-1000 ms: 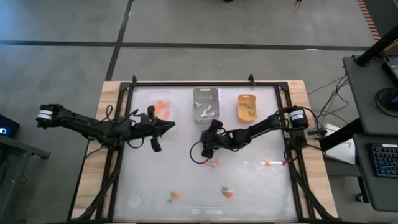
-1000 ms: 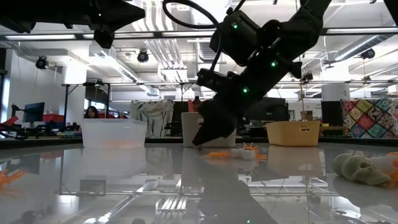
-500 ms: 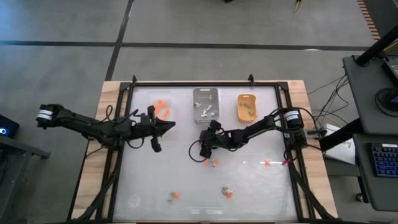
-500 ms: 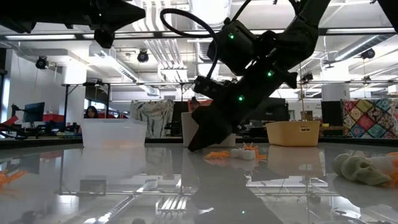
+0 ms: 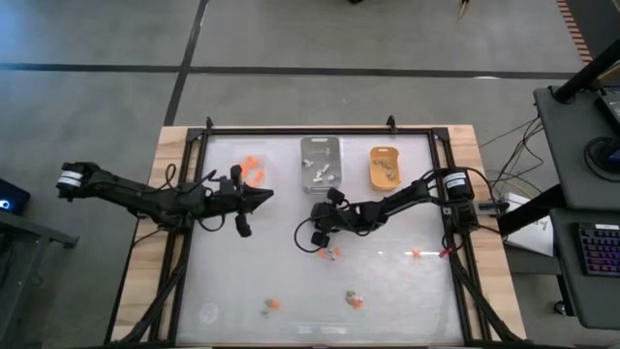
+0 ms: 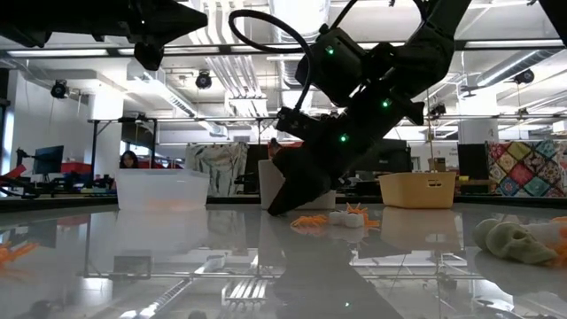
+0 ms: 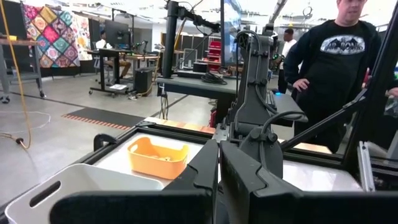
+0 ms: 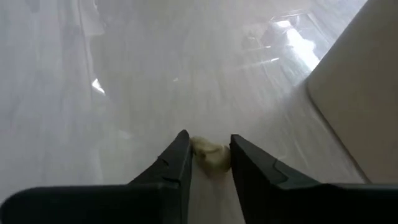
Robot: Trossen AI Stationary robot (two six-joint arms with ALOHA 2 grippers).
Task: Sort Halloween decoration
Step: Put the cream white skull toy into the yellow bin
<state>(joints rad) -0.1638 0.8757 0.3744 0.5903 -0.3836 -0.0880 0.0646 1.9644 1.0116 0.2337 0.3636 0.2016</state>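
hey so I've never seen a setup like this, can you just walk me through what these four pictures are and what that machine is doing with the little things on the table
It is a robot with two dark arms at a white table, each ending in a two-finger hand. One picture looks straight down, one looks level across the tabletop, and two come from cameras on the wrists.

At the far edge stand three small trays: a clear tray holding orange bits, a grey tray and an orange-yellow tray. Tiny Halloween trinkets lie scattered, such as an orange trinket near the front.

The right hand is down at the table's middle; its wrist camera shows a pale tan trinket between its fingers, which sit close on either side. The left hand waits raised, fingers shut, holding nothing.
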